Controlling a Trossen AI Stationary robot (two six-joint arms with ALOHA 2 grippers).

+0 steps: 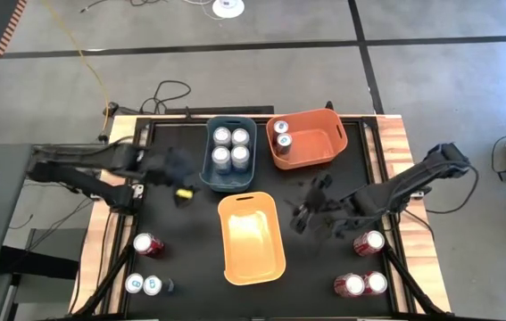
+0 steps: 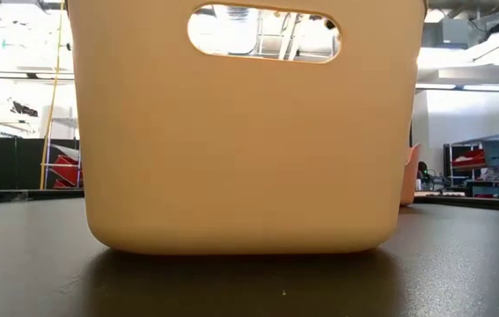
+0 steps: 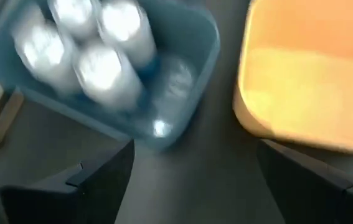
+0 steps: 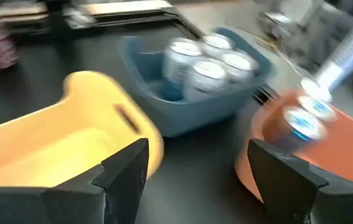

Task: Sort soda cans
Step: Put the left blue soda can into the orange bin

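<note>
Several silver-topped cans (image 1: 231, 149) stand in the blue bin (image 1: 210, 169), also seen in the left wrist view (image 3: 89, 50). Two cans (image 1: 282, 134) stand in the orange bin (image 1: 319, 143). Red cans stand on the table: one at the left (image 1: 148, 244), three at the right (image 1: 369, 242) (image 1: 349, 285) (image 1: 375, 282). Two light cans (image 1: 144, 284) stand near the left front corner. My left gripper (image 1: 178, 171) (image 3: 195, 186) hangs open just left of the blue bin. My right gripper (image 1: 311, 212) (image 4: 198, 174) is open between the yellow bin and the right red cans.
The yellow bin (image 1: 251, 237) stands with nothing in it at the table's middle front and fills the low view (image 2: 249, 132). A small yellow piece (image 1: 182, 191) is part of my left gripper. Bare black table (image 1: 186, 259) lies left of the yellow bin.
</note>
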